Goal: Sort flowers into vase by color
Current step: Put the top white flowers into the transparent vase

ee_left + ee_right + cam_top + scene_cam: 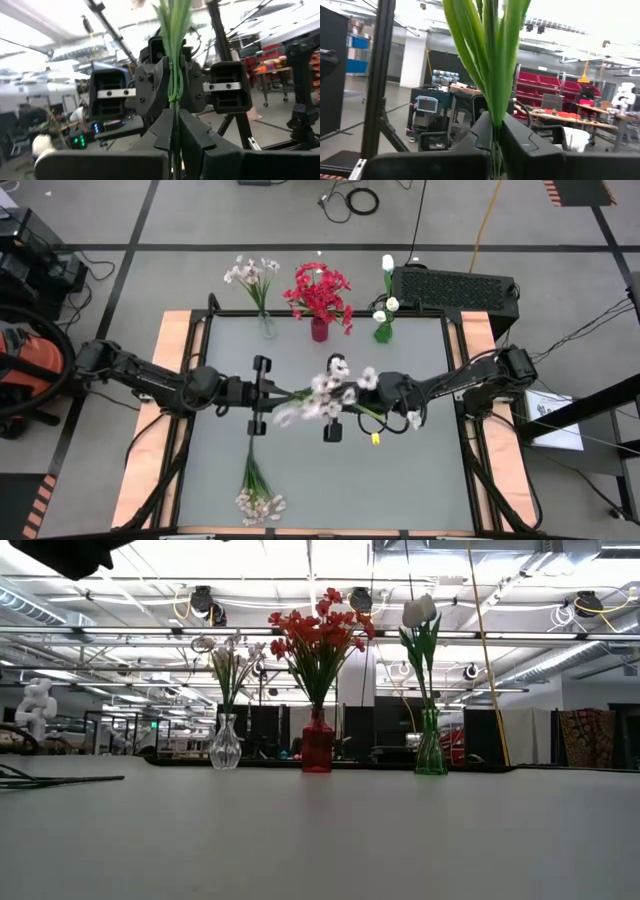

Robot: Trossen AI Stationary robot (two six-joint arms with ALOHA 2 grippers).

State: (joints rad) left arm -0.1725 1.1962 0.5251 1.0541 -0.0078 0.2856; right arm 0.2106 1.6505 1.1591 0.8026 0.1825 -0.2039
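Both grippers are raised over the table's middle, facing each other. My left gripper (286, 393) (174, 127) is shut on a bunch of pale pinkish-white blossoms (330, 392), whose blooms spread over my right gripper (310, 397) (495, 131). That gripper is shut on long green leaves (492, 60). A pale blossom hangs beside the right wrist. At the far edge, a clear vase (227, 745) holds pale blossoms, a red vase (317, 748) red blooms and a green vase (431, 750) white tulips. My left gripper pinches the pale bunch's thin green stems (173, 107) between its two fingers, coming level from the table's left, fingers along the stems. The bunch is lifted clear, its blooms pointing toward the table's right. My right gripper pinches a sheaf of green leaves at their base (495, 122) between its two fingers, coming level from the table's right. The leaves stand out past the fingertips, clear of the table. A thin stem (385, 427) curves from the gripper back to the pale blossom beside the wrist.
Another bunch of pale blossoms (257, 490) lies flat near the table's near edge, left of centre; its stems show at the low view's left (60, 781). A black box (455, 288) stands behind the far right corner. Wooden rails (150, 450) flank the grey table top.
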